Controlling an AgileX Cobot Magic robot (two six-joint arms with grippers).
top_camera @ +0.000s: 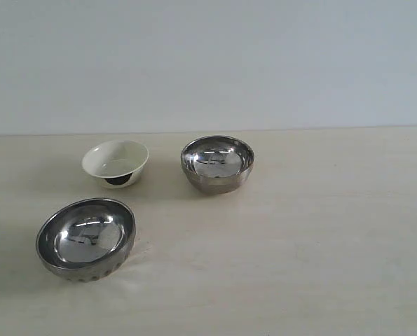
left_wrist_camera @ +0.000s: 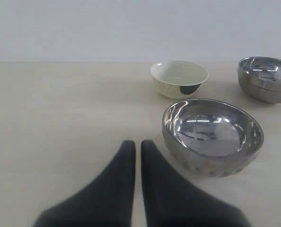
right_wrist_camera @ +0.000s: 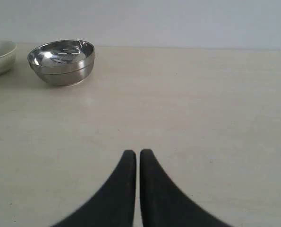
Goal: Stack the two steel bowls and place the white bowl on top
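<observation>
Three bowls stand apart on my pale, wood-grained worktop [top_camera: 320, 231], nothing stacked yet. The dimpled bowl [top_camera: 86, 238] sits nearest the camera on the left, the plain steel bowl [top_camera: 217, 163] stands farther back near the middle, and the white bowl [top_camera: 115, 163] is beside it to the left, with a dark patch showing low on its side. All three are open side up and clear of one another, which I judge leaves each rim free for a grasp. My left gripper [left_wrist_camera: 134, 146] hangs well above the worktop beside the dimpled bowl, its jaws drawn to a narrow slit and holding nothing. My right gripper [right_wrist_camera: 138, 155] has its jaws likewise nearly together and empty, well apart from the plain steel bowl. Behind the worktop rises a bare, pale grey wall [top_camera: 208, 63], and the light is soft and even.
</observation>
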